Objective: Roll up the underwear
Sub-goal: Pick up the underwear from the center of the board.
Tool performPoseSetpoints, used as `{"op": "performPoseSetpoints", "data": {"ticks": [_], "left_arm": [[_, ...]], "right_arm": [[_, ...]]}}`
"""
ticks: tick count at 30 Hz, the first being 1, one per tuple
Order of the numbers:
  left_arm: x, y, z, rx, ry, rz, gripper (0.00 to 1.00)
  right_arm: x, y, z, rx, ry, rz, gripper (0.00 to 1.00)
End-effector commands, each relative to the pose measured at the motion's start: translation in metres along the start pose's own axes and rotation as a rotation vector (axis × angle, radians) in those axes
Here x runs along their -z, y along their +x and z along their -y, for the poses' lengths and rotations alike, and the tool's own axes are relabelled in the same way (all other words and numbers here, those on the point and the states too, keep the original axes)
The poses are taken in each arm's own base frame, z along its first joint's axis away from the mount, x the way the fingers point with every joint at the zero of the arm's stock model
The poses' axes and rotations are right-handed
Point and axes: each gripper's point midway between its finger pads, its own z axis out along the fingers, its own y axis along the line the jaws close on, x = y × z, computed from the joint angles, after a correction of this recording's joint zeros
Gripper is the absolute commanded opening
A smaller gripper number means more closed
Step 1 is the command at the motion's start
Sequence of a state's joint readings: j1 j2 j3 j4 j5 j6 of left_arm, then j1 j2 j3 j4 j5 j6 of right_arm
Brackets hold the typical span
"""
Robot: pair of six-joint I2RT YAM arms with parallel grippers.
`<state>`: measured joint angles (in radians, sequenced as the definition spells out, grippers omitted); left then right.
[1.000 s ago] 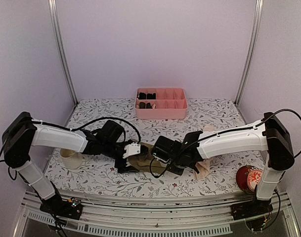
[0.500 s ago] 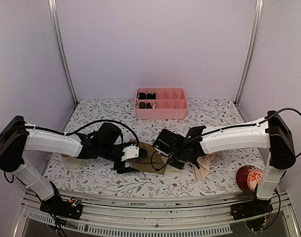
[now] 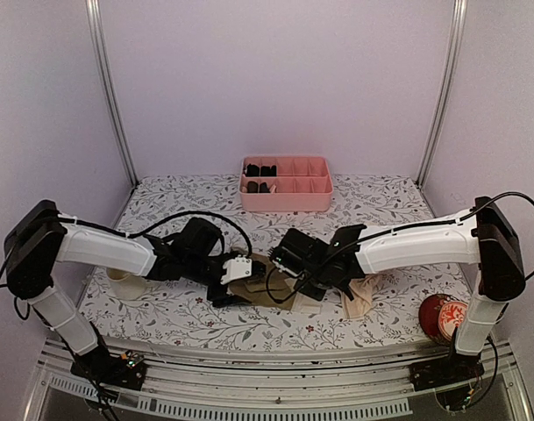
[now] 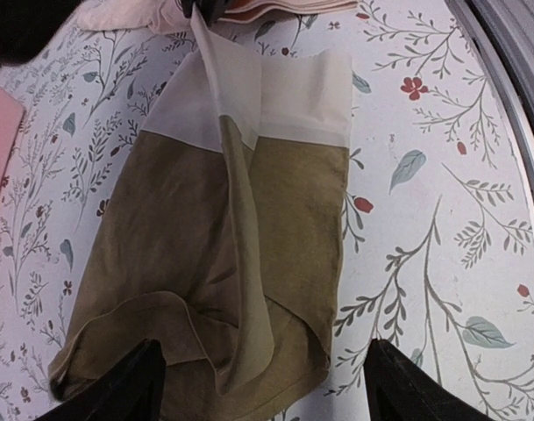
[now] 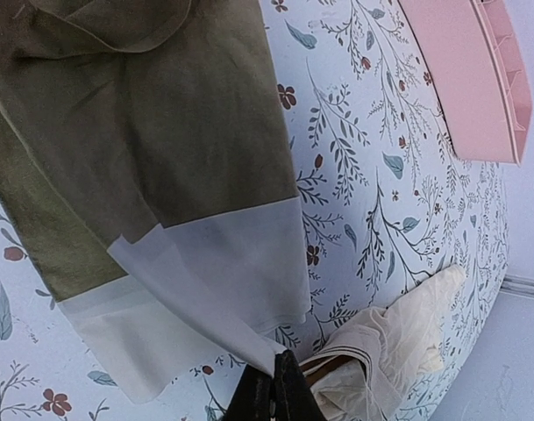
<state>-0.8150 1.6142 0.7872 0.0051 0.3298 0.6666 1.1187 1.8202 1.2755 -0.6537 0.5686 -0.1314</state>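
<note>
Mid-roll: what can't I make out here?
Left wrist view: left gripper fingertips cut by bottom edge; contact with olive underwear unclear.
Top view: that garment mostly covered by left gripper and right arm; pink tray contents too small.
Right wrist view: peach underwear cut by bottom edge.

Left tool (image 3: 238,286) and right tool (image 3: 309,288) flank olive underwear (image 3: 268,282); peach underwear (image 3: 361,298) further right.

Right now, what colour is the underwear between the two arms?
Olive-brown underwear with a cream-white band, clearest in the left wrist view.
</note>
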Motion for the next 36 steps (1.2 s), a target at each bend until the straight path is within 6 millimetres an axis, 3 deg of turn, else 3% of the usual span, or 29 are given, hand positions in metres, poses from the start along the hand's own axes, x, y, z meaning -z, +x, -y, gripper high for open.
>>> {"op": "performPoseSetpoints", "data": {"ticks": [1, 5, 8, 15, 19, 22, 24, 27, 30, 36], "left_arm": [[-0.004, 0.002, -0.009, 0.015, -0.018, -0.015, 0.81], [0.011, -0.008, -0.032, 0.039, -0.103, 0.034, 0.83], [0.012, -0.012, -0.029, 0.022, -0.08, 0.051, 0.83], [-0.005, -0.001, -0.013, 0.016, 0.015, 0.001, 0.77], [-0.013, 0.003, -0.013, 0.03, 0.035, -0.023, 0.65], [-0.014, 0.002, -0.012, 0.037, 0.049, -0.025, 0.45], [-0.012, -0.001, -0.014, 0.039, 0.039, -0.019, 0.26], [-0.007, -0.01, -0.031, 0.047, -0.039, -0.004, 0.0], [0.007, -0.025, -0.053, 0.035, -0.136, 0.019, 0.0], [0.034, -0.051, -0.076, -0.022, -0.225, 0.034, 0.0]], "right_arm": [[0.008, -0.004, 0.007, -0.028, 0.007, 0.033, 0.03], [0.006, 0.001, 0.006, -0.028, 0.012, 0.025, 0.03], [0.005, 0.002, 0.006, -0.028, 0.011, 0.025, 0.03], [0.007, 0.003, 0.006, -0.032, 0.013, 0.027, 0.03], [0.008, 0.004, 0.007, -0.035, 0.013, 0.028, 0.03], [0.007, 0.005, 0.007, -0.039, 0.014, 0.029, 0.03], [0.008, 0.004, 0.007, -0.042, 0.013, 0.035, 0.03], [0.011, 0.0, 0.01, -0.047, 0.016, 0.053, 0.03], [0.019, -0.007, 0.015, -0.061, 0.017, 0.09, 0.03], [0.049, -0.028, 0.036, -0.087, 0.028, 0.204, 0.02]]}}
